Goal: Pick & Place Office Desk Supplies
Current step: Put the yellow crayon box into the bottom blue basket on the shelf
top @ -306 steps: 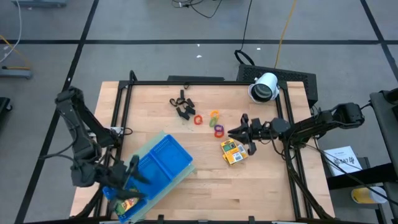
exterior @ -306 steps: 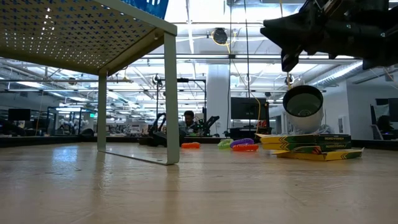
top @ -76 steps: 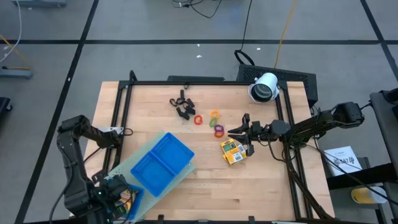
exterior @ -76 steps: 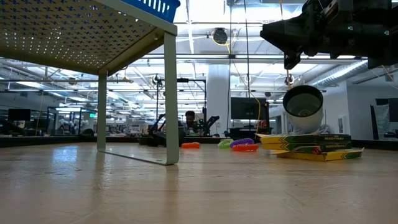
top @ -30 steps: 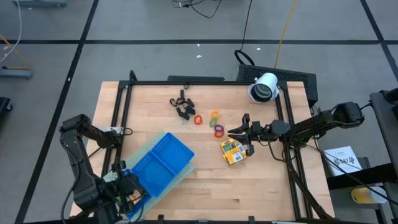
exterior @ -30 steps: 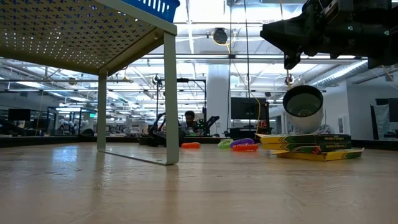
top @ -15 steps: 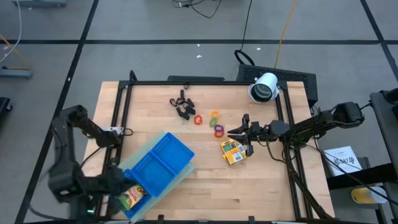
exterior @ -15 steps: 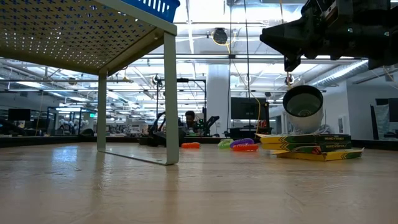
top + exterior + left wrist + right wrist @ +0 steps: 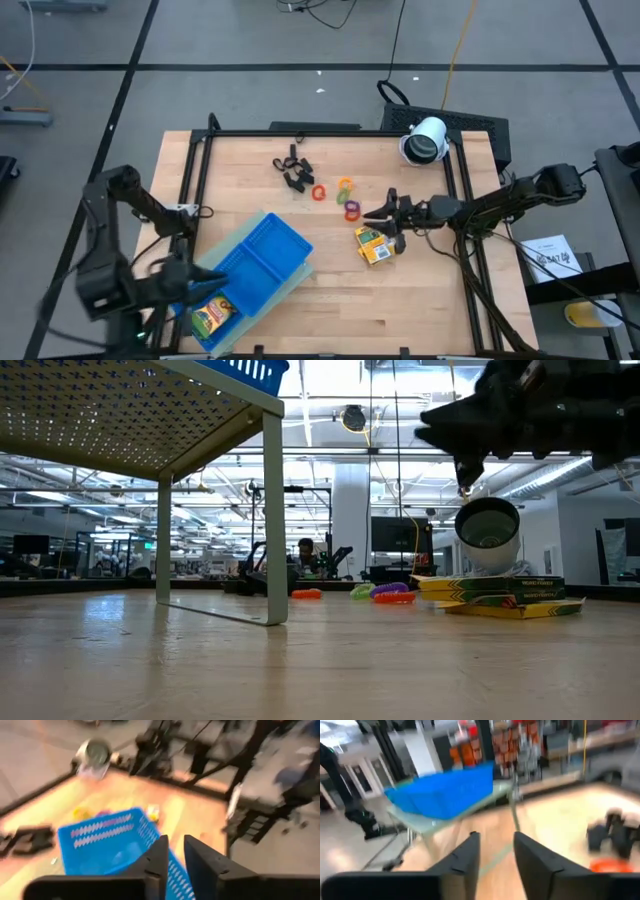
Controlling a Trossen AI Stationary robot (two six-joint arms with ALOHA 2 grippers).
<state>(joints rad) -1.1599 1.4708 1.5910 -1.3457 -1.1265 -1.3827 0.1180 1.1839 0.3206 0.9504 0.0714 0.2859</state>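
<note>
In the high view, one small yellow pack [image 9: 212, 316] lies flat in the near-left compartment of the blue tray [image 9: 262, 258]. My left gripper [image 9: 215, 278] hovers above the tray's left side, open, with nothing between its fingers [image 9: 196, 857]. Two more yellow packs [image 9: 372, 245] lie stacked on the table at the right. My right gripper [image 9: 385, 224] hangs open just above them, clear of them in the low view [image 9: 465, 460]. Coloured rings [image 9: 340, 195] and black clips [image 9: 293, 170] lie on the far half of the table.
The tray sits on a pale green perforated shelf [image 9: 290, 290], whose legs [image 9: 274, 515] stand on the table at the near left. A white cylindrical device [image 9: 425, 140] lies at the far right corner. Bare wood lies between the tray and the packs.
My left gripper has let go of the yellow pack, which stays lying in the tray's near-left compartment. The gripper has moved a little toward the table's far side and turned. My right gripper has turned a little in place above the packs.
</note>
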